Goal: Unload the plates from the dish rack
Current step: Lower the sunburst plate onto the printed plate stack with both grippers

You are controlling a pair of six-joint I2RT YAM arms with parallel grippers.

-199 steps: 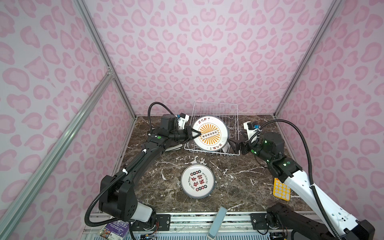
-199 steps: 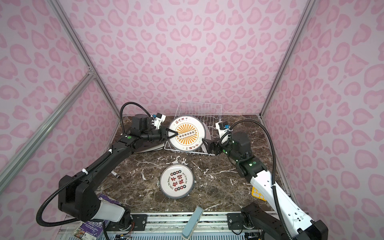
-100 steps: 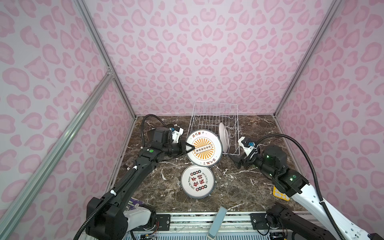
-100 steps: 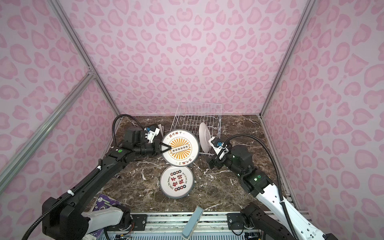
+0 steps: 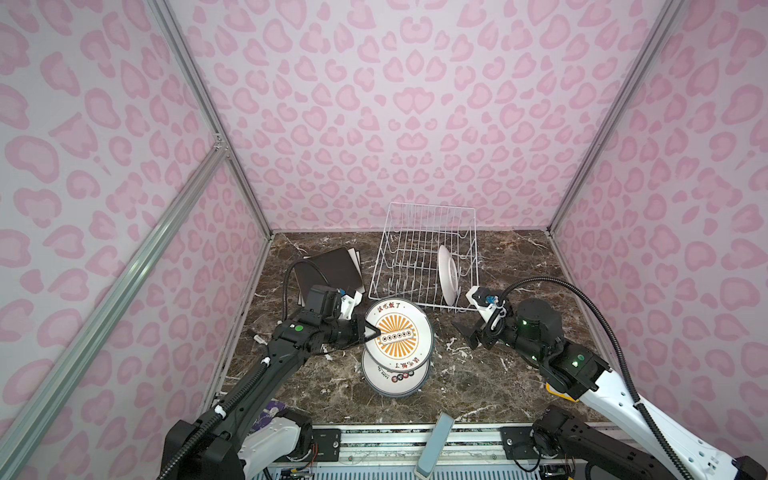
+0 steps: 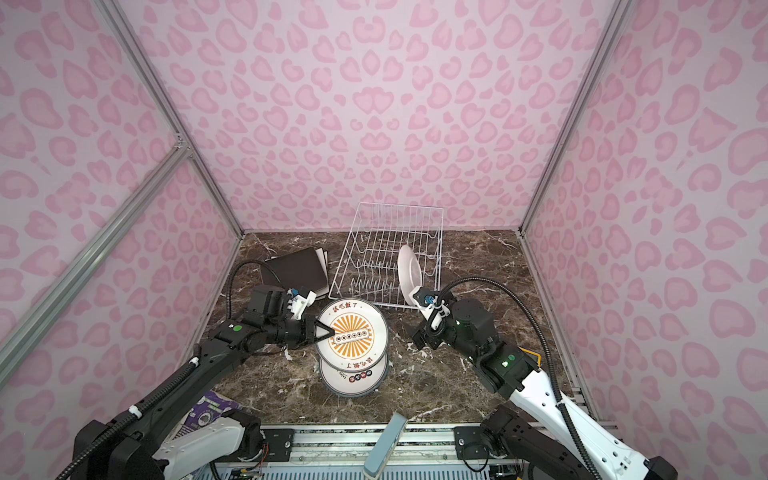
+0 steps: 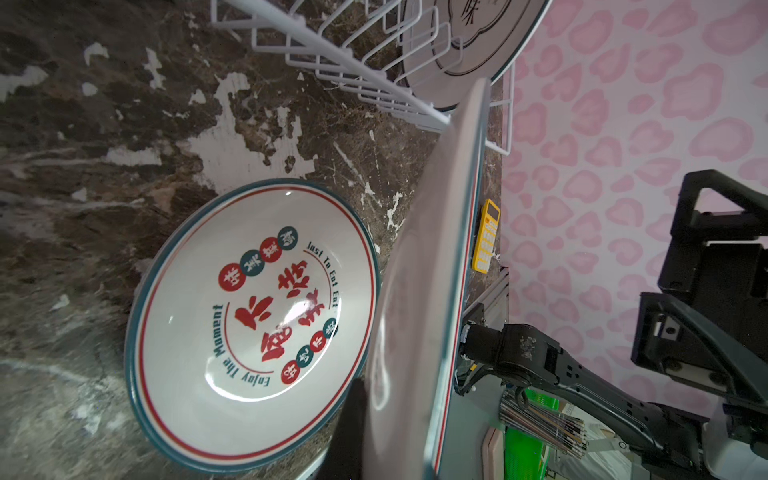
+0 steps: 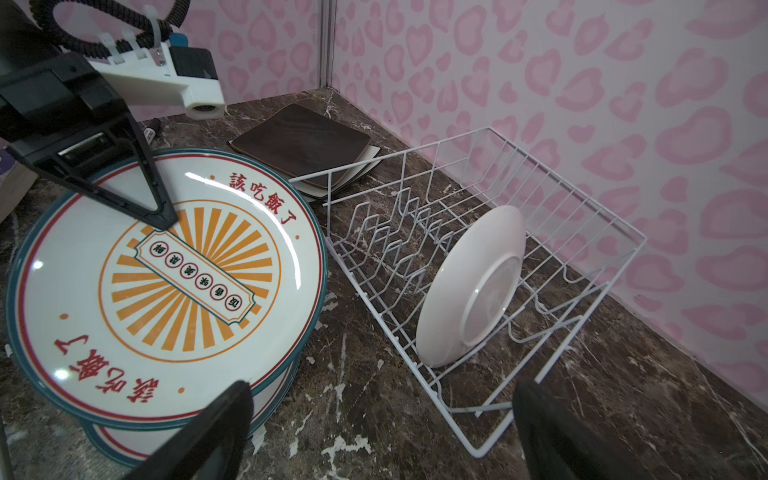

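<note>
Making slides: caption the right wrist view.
Left fingers hold sunburst plate above another plate; white plate stands in dish rack.

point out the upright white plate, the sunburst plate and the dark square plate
upright white plate (image 5: pixel 448 272), in a top view, on its white side
sunburst plate (image 5: pixel 399 337), in a top view, on its printed centre
dark square plate (image 5: pixel 332 268), in a top view, on its flat middle

Location: enclosed robot test cell.
Pink patterned panels (image 5: pixel 415 104) on aluminium posts (image 5: pixel 196 83) enclose a marble-look counter (image 5: pixel 478 386); robot arms (image 5: pixel 249 386) mount on a metal rail (image 5: pixel 374 436).
</note>
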